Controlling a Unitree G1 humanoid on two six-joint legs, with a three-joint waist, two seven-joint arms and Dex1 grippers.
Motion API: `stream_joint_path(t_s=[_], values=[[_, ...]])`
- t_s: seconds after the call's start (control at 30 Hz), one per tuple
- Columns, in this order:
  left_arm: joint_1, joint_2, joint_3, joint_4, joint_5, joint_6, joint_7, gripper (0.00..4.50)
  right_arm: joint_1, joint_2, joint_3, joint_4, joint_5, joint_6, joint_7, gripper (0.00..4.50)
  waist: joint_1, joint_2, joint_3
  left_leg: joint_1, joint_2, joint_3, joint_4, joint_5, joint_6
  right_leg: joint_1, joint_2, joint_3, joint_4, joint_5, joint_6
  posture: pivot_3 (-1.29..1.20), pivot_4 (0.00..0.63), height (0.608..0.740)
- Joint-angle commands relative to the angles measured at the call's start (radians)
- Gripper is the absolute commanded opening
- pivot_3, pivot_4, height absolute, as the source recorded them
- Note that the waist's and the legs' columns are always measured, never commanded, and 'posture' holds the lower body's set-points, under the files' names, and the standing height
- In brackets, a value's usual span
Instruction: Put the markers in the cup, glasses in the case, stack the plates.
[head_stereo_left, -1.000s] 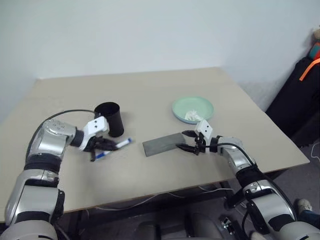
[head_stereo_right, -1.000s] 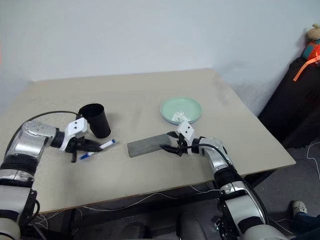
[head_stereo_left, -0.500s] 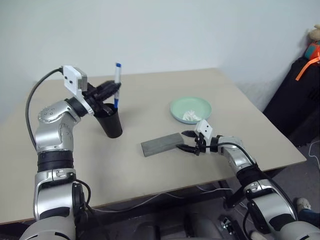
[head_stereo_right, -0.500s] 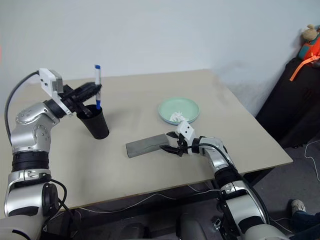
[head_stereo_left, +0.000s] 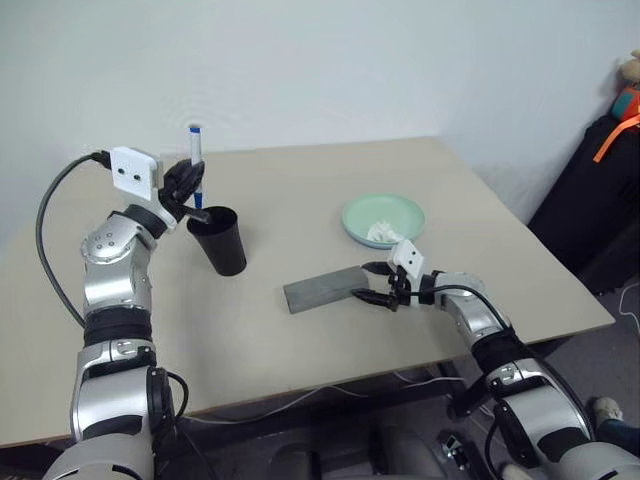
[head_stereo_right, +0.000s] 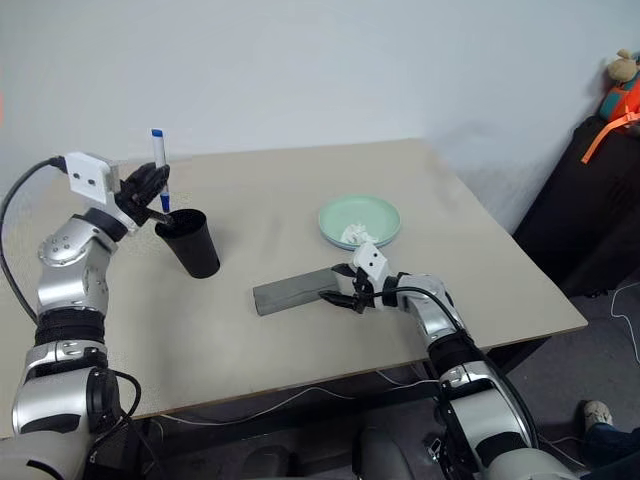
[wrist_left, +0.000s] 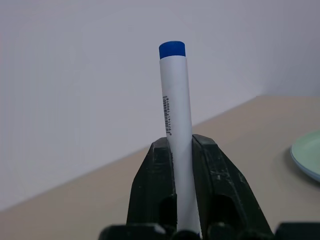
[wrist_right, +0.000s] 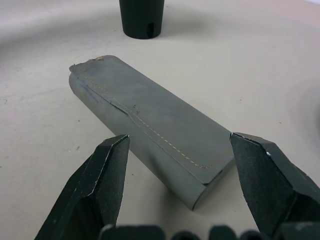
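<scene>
Nearest on worktop (head_stereo_left: 300, 340): right gripper (head_stereo_left: 372, 283), jaws spread wide, straddling near end of case (head_stereo_left: 322, 287) without gripping; case grey, flat, lid closed, contents hidden. Further left: black cup (head_stereo_left: 220, 239) upright, inside not visible. Left gripper (head_stereo_left: 193, 195) raised beside cup rim, arm bent up, jaws clamped on marker (head_stereo_left: 196, 163); marker upright, white barrel, blue end on top, lower end half hidden by jaws, just at cup rim. Further right: mint green plate (head_stereo_left: 384, 214) holding white wad (head_stereo_left: 381, 231); second plate beneath cannot tell.
</scene>
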Motion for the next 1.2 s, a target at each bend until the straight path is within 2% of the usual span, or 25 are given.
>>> stream_joint_path(t_s=[0.03,0.27,0.53,0.67,0.83,0.93,1.0,1.2], values=[[-0.014,0.001,-0.002,-0.005,-0.009,-0.018,0.003,1.71,-0.028,0.004,-0.007,-0.017,0.000,-0.011,-0.001,3.49,0.000,0.000,0.000,0.000,0.000,0.000,0.000,0.000,0.000,0.000,0.000,0.000,0.000,0.000,0.000,0.00,0.000,0.720],[-0.013,-0.008,-0.009,-0.012,-0.012,-0.016,-0.005,4.04,-0.033,0.009,-0.008,-0.008,-0.001,-0.014,-0.002,3.49,0.000,0.000,0.000,0.000,0.000,0.000,0.000,0.000,0.000,0.000,0.000,0.000,0.000,0.000,0.000,0.00,0.000,0.720],[0.016,-0.017,0.023,-0.113,-0.107,0.077,-0.050,4.04,-0.028,0.001,-0.010,-0.014,0.001,-0.014,0.006,3.49,0.000,0.000,0.000,0.000,0.000,0.000,0.000,0.000,0.000,0.000,0.000,0.000,0.000,0.000,0.000,0.00,0.000,0.720],[0.144,0.045,0.080,-0.344,-0.324,0.347,-0.205,4.04,-0.034,0.000,-0.017,-0.004,0.000,-0.017,-0.008,3.49,-0.016,0.000,0.000,0.000,0.001,0.001,-0.001,-0.001,-0.001,-0.002,0.000,0.001,0.000,0.000,0.000,0.00,0.000,0.720],[0.412,0.142,0.056,-0.606,-0.396,0.532,-0.308,4.04,-0.047,-0.014,-0.028,0.015,0.002,-0.022,-0.009,3.49,-0.033,0.000,0.000,0.001,0.002,-0.001,-0.003,-0.001,-0.001,-0.002,0.000,0.000,0.000,0.000,0.000,0.00,0.000,0.720],[0.518,0.153,0.051,-0.661,-0.365,0.525,-0.306,4.04,-0.051,-0.027,-0.033,0.016,0.007,-0.019,-0.001,3.49,-0.032,0.000,0.000,0.002,0.002,-0.001,-0.004,-0.001,-0.001,-0.001,0.000,0.001,0.000,-0.001,-0.001,0.00,0.000,0.720],[0.573,0.145,0.041,-0.643,-0.298,0.459,-0.283,4.04,-0.051,-0.044,-0.040,0.005,0.015,-0.009,0.013,3.49,-0.031,0.000,0.000,0.003,0.003,-0.001,-0.004,-0.001,-0.001,-0.001,0.000,0.001,0.000,-0.002,-0.002,0.00,0.000,0.720],[0.606,0.038,0.023,-0.554,-0.216,0.323,-0.195,4.04,-0.039,-0.103,-0.092,-0.039,0.078,0.061,0.076,3.49,-0.022,0.001,0.000,0.004,0.004,-0.001,-0.004,0.000,-0.002,-0.001,-0.001,0.001,-0.001,-0.002,-0.003,0.00,0.000,0.720]])
